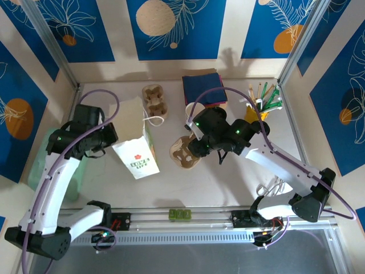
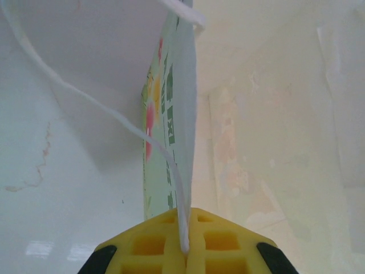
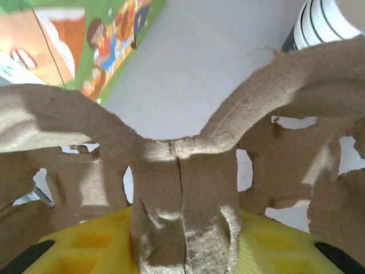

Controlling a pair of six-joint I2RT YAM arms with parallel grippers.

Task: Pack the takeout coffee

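Left pincer (image 1: pixel 112 141) is clenched on the white cord handle (image 2: pixel 117 117) of the paper bag (image 1: pixel 137 153); in the left wrist view the cord runs down between the yellow pads (image 2: pixel 149 244), which are pressed together. The bag stands upright on the surface (image 1: pixel 228 182), left of centre, with its printed face toward the near edge.

Right pincer (image 1: pixel 197 149) is clamped on the centre rib of a brown pulp cup carrier (image 1: pixel 180 154). In the right wrist view that rib (image 3: pixel 182 177) rises from between the yellow pads (image 3: pixel 97 245). A second carrier (image 1: pixel 155 100) lies toward the far edge, well apart from the first.

Takeout coffee: a white cup (image 1: pixel 190 110) shows just beyond the right wrist, in front of a navy stack (image 1: pixel 203 87). The right wrist view shows a white, dark-ringed cylinder (image 3: pixel 328 20) past the carrier. Whether this is the single cup or stacked cups cannot be told.
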